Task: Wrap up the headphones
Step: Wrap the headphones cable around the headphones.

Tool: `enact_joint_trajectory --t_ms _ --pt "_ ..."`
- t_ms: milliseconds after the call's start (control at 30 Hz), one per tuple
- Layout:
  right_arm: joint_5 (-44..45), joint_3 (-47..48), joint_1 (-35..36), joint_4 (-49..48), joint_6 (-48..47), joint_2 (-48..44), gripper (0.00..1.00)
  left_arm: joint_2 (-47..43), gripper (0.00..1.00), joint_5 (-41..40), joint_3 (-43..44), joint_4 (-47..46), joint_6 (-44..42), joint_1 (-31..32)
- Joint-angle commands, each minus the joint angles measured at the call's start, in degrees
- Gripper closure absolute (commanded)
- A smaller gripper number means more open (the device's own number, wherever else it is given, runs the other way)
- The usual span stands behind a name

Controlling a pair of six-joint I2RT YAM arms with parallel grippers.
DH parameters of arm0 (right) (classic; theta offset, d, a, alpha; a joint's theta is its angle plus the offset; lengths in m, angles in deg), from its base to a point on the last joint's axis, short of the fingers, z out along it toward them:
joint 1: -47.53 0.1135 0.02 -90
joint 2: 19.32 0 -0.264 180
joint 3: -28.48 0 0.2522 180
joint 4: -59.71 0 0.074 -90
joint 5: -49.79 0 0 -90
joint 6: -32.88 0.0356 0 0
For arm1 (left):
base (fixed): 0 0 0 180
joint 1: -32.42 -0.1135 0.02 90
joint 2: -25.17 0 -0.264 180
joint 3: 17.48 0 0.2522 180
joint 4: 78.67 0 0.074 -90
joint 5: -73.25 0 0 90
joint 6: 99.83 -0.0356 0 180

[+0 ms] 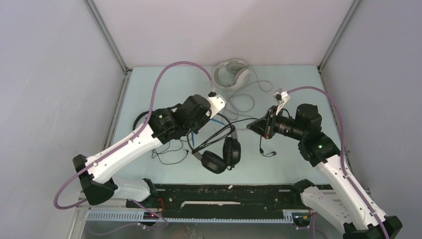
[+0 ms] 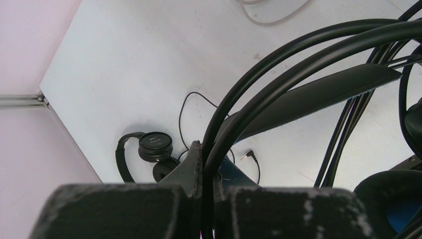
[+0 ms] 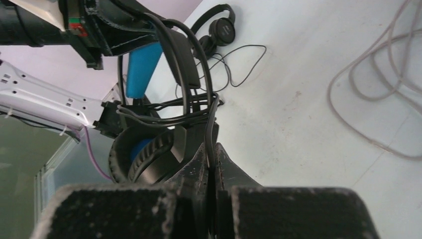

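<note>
**Inspector:** Progress on the three headsets?

**Assessor:** One is in work and two are untouched, in my judgement. I'll take them biggest first.

**Inspector:** Go on.

**Assessor:** The white-grey over-ear pair (image 1: 231, 73) lies at the far edge of the table (image 1: 293, 169), with neither arm on it. Its pale cable (image 1: 242, 102) sprawls in loose loops just beside it. Not started.

**Inspector:** And the one in hand?

**Assessor:** The bulky black pair (image 1: 221, 155) is above mid-table, between the arms.
- **Left side:** the left gripper (image 2: 206, 149) is clamped narrow on the headband rails (image 2: 278, 59).
- **Right side:** the right gripper (image 3: 213, 155) is pinched tight on the black cord (image 3: 211, 107). From the jaws the cord runs up to several strands crossing the headband above the ear cup (image 3: 144, 149).
- **Finding:** I judge that winding has begun, with a few turns on, but it is not finished. A free length ending in a plug (image 1: 261, 148), apparently this cord's, hangs below the right gripper.
- **Height:** the cups are held clear of the table.

**Inspector:** The smallest?

**Assessor:** The small thin black pair (image 2: 154, 147) lies at the left of the table, partly hidden from above by the left arm (image 1: 129, 147). Its thin cord (image 2: 191, 102) trails loose on the table, with neither gripper on it. Not started.
</note>
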Motion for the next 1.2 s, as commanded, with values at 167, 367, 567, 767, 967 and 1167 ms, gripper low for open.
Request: enact_joint_trajectory --t_ms 167,367,567,767,967,1167 --pt "-10.5 3.0 1.1 -12.9 10.7 1.6 1.00 2.9 1.00 -8.1 3.0 1.8 5.8 -0.2" --pt "-8.1 3.0 6.6 -15.4 14.1 2.4 0.94 4.5 1.00 -10.9 5.8 1.3 13.1 -0.4" --pt "-4.5 3.0 13.0 -20.1 16.8 3.8 0.93 7.9 1.00 -15.1 10.7 4.5 22.8 -1.1" --pt "0.7 3.0 17.5 -21.2 16.6 4.4 0.93 9.6 1.00 -15.4 13.3 6.5 30.5 -2.1" --pt "9.8 3.0 22.7 -19.5 14.2 2.5 0.93 6.8 1.00 -16.3 12.1 2.5 36.8 -2.7" --pt "16.9 3.0 27.7 -20.3 12.3 2.3 0.93 6.3 1.00 -16.4 12.4 2.7 42.5 -4.1"
